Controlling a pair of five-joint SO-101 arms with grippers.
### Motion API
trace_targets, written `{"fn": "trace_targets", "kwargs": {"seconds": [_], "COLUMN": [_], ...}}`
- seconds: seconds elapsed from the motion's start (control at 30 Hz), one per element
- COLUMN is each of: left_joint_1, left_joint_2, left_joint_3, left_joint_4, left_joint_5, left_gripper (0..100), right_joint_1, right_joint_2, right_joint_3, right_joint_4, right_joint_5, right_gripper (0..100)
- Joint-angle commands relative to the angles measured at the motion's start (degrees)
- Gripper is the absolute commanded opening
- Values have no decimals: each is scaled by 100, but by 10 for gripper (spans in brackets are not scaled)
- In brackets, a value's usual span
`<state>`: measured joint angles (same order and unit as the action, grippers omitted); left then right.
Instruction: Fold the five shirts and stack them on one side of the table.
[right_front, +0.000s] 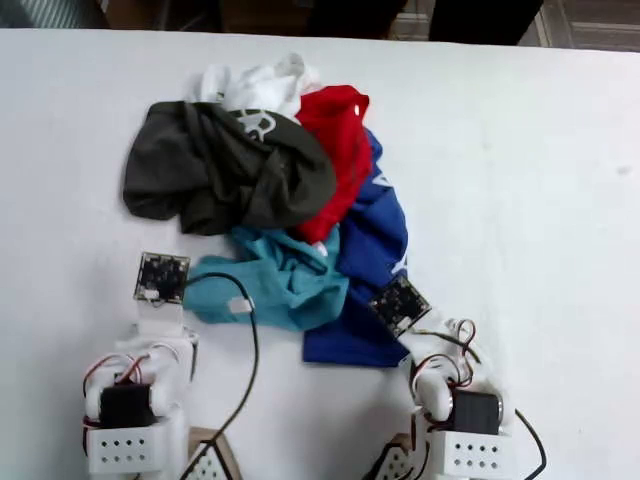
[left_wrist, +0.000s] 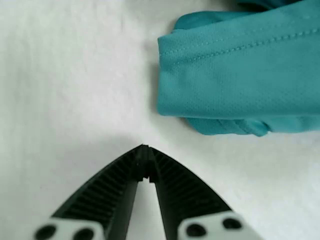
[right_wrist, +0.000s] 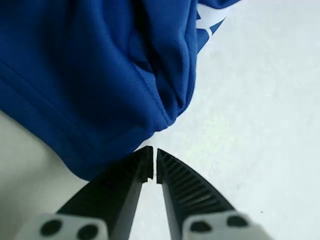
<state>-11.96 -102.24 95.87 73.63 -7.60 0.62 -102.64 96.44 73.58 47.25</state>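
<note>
shirts (right_front: 280, 200) heaped mid-worktop (right_front: 520, 150), soft, light, floppy; left gripper (left_wrist: 145, 150) and right gripper (right_wrist: 152, 154) hover with fingers (left_wrist: 172, 177) clenched empty, so i'd pinch the teal shirt (left_wrist: 240, 70) at its stitched hem, the blue shirt (right_wrist: 90, 75) likewise.

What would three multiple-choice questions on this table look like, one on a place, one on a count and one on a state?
1. Which shirt lies closest to the left gripper?
A. red shirt
B. teal shirt
C. white shirt

2. How many shirts are in the heap?
A. three
B. five
C. seven

3. How do the shirts lie?
A. folded in a neat stack
B. spread flat, side by side
C. crumpled, overlapping one another

Answers:
1 B: in the left wrist view, the teal hem lies just past the gripper's tips.
2 B: the high view shows five separate colours in the heap.
3 C: none is folded, and each lies bunched over or under another.
</note>
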Motion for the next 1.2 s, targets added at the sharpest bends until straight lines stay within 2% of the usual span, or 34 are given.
{"fn": "trace_targets", "kwargs": {"seconds": [0.0,1.03,1.17], "left_joint_1": [53,53,53], "left_joint_2": [-18,-18,-18], "left_joint_3": [127,127,127], "left_joint_4": [-97,-97,-97], "left_joint_5": [62,62,62], "left_gripper": [27,27,27], "right_joint_1": [-31,-22,-180], "right_joint_2": [-40,-40,-48], "right_joint_3": [53,53,18], "right_joint_4": [145,136,-356], "right_joint_5": [53,53,-9], "right_gripper": [22,23,24]}}
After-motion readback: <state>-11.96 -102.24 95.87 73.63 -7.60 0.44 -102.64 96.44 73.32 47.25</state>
